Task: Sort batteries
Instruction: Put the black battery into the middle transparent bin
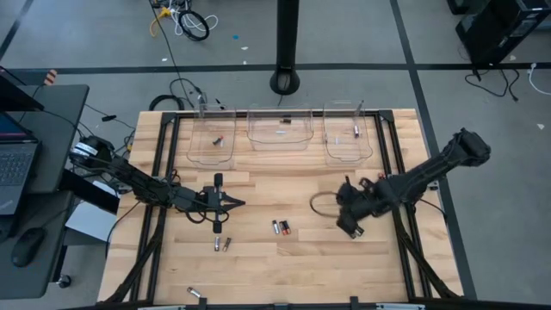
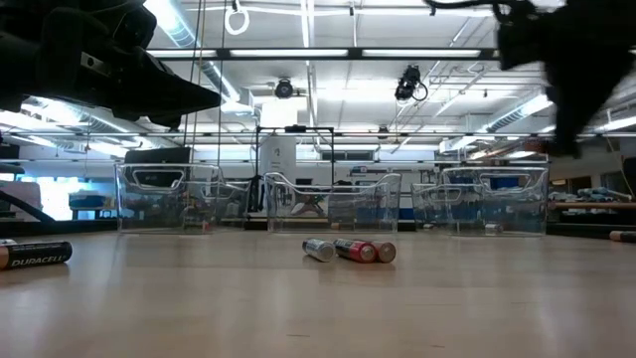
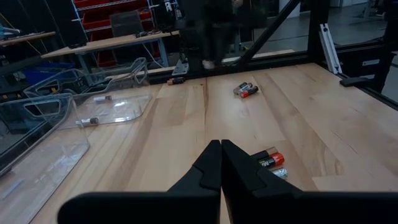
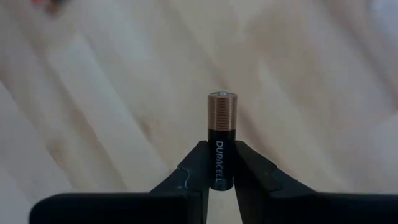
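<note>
We see the right gripper (image 4: 221, 167) pinching a copper-topped battery (image 4: 221, 140), long axis running straight out past its fingers, above the surface's right side; the bins (image 1: 349, 138) lie farther off. The left gripper (image 3: 221, 163) hovers closed, empty.

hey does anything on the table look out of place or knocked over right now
Nothing stands out. Loose batteries lie on the table, as expected mid-sort, and the three bins stand in a row. The right gripper holds a battery; the left gripper is shut and empty.
</note>
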Action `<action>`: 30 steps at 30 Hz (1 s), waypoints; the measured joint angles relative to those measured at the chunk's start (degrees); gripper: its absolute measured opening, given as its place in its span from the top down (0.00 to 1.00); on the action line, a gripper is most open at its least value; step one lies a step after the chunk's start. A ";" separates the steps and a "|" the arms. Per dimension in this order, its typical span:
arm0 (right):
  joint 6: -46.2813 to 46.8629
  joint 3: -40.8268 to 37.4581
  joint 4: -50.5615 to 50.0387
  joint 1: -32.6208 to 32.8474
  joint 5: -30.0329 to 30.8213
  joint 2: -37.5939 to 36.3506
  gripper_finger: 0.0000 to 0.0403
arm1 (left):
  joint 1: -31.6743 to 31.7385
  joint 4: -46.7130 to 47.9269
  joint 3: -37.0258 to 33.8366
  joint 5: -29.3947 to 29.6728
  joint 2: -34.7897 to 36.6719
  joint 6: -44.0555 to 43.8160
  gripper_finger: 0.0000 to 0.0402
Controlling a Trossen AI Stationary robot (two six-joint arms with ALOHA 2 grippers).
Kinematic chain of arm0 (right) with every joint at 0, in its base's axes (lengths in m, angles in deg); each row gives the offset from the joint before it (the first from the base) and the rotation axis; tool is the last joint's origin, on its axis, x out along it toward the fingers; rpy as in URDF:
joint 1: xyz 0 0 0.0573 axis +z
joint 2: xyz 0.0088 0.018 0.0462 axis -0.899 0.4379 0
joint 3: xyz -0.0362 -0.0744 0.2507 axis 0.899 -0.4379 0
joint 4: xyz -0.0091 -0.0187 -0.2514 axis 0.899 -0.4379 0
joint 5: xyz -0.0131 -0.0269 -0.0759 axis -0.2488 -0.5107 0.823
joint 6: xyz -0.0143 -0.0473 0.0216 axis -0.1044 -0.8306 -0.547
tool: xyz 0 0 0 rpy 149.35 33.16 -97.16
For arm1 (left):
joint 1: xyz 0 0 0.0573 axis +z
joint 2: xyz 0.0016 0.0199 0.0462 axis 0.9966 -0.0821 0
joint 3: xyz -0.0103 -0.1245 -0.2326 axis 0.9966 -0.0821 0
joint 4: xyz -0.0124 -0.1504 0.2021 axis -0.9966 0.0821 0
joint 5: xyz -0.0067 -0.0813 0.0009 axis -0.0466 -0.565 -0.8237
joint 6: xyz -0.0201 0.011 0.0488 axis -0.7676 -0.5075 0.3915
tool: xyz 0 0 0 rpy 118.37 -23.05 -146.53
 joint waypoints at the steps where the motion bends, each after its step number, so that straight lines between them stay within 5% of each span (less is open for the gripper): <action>1: -2.60 1.10 0.24 -2.25 0.36 0.00 0.85 | 0.00 0.00 0.00 0.00 0.00 0.00 0.98; 10: -31.52 9.99 10.93 -22.93 -0.68 1.84 0.85 | 0.01 -0.73 0.04 0.04 0.00 -0.15 0.98; 19: -51.26 30.26 10.71 -34.09 -2.30 19.16 0.85 | 0.08 -1.60 0.11 0.09 0.00 -0.05 0.98; 30: -63.33 55.34 2.90 -45.96 -6.14 40.16 0.85 | 0.07 -1.51 0.11 0.09 0.00 -0.23 0.98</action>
